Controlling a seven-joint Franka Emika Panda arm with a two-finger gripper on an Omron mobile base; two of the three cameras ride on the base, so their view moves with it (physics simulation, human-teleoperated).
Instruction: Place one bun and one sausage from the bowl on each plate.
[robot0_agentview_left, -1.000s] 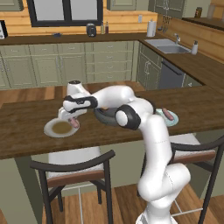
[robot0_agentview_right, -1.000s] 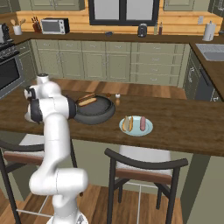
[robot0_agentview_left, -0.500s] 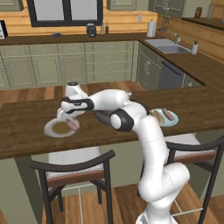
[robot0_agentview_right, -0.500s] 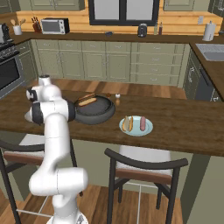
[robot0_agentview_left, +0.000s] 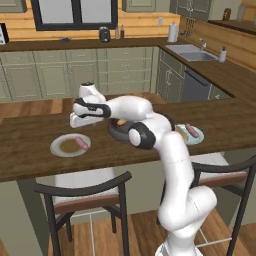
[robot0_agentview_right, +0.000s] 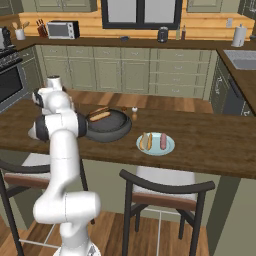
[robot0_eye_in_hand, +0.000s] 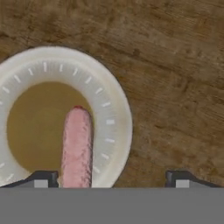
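Claw wide open above sausage on white plate

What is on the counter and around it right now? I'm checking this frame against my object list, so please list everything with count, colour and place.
white plate: one, white rim with brown centre, counter's left part.
sausage: one, pink, lying on the white plate.
bowl: one, dark grey-black, mid-counter.
bun: one, tan, in the bowl.
blue plate: one, pale blue, right of the bowl.
bun and sausage on blue plate: one each, side by side.
small bottle: one, behind the bowl.
stools: two, dark frames, before the counter.
fingers: two, dark, spread apart over the white plate, holding nothing.
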